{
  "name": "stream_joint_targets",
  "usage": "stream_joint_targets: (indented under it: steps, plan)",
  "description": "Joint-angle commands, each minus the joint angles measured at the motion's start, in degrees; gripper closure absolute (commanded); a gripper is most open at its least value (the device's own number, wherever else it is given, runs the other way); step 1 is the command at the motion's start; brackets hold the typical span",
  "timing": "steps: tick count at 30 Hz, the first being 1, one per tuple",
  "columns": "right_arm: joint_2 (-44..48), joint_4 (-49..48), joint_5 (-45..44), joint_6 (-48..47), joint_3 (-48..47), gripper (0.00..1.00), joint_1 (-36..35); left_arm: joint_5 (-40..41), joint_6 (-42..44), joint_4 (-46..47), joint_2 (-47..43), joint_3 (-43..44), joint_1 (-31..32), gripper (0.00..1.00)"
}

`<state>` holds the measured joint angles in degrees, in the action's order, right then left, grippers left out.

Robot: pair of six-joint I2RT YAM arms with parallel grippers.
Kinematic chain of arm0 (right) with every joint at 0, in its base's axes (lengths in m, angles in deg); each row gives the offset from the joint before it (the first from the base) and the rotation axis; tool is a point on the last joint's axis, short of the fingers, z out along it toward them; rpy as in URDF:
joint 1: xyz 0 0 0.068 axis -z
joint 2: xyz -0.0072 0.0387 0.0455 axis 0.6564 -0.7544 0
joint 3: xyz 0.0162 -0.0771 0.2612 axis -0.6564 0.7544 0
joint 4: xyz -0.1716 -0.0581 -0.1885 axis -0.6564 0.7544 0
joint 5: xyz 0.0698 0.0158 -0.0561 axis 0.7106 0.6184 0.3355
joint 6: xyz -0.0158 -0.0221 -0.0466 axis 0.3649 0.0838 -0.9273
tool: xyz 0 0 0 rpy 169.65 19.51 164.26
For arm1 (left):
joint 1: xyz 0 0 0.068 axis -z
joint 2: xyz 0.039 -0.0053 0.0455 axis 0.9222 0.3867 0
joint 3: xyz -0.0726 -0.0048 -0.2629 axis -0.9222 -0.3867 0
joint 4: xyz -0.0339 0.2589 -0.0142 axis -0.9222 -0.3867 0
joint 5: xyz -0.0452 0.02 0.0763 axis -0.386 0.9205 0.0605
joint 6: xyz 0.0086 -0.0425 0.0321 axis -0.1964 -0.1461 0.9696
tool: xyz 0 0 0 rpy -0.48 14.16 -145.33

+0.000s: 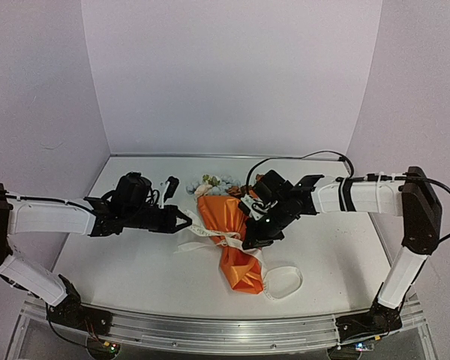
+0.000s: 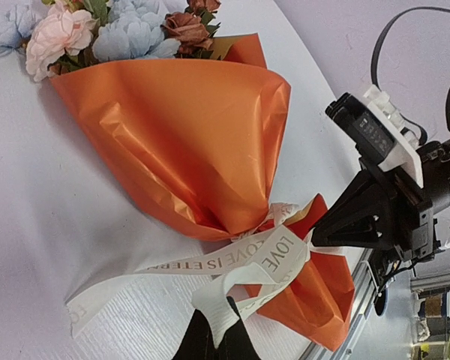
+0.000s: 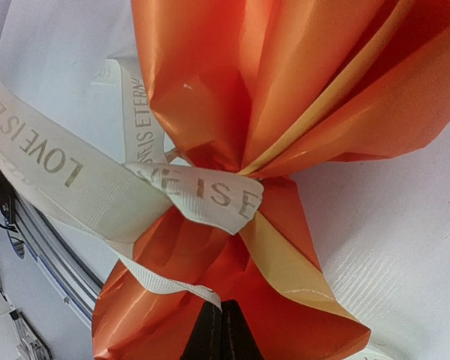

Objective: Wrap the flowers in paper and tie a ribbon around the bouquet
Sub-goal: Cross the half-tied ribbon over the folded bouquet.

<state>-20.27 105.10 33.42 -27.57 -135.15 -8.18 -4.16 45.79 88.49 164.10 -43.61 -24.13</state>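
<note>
White tabletop (image 1: pixel 135 255) bears the glossy orange paper-cone bouquet (image 1: pixel 223 217), blooms far, long axis front to back between left pincer (image 1: pixel 188 220) and nearer right pincer (image 1: pixel 248 243), each closed on its cream lettered ribbon (image 2: pixel 266 255).

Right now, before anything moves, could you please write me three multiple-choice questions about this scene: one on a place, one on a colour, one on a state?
1. In the top view, at which end of the wrapping do the flowers stick out?
A) the far end
B) the near end
C) both ends

2. What colour is the outer face of the paper?
A) blue
B) orange
C) green

3. In what state is the ribbon?
A) rolled up
B) lying apart from the paper
C) tied round the paper's narrow waist

Answers: 1 A, the blooms lie at the far end; 2 B, glossy orange shows in every view; 3 C, it cinches the paper in both wrist views.
</note>
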Motion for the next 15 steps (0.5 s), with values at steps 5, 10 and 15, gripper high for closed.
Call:
stream_joint_targets:
  steps: [5, 10, 15]
  plan:
    - [-2.7, -1.7, -0.9, 6.5, -4.0, 1.00, -0.4, -7.6, 2.4, 3.9, 0.6, 2.3, -0.2, 1.00]
    - [-2.1, -1.9, -2.6, 7.4, -2.6, 1.00, -0.5, -11.6, 1.5, 3.5, -0.3, 1.6, -0.1, 1.00]
    - [-1.2, -1.9, -4.1, 6.6, -2.2, 1.00, -1.6, -4.8, -4.2, 1.1, -6.4, -5.5, -0.1, 0.76]
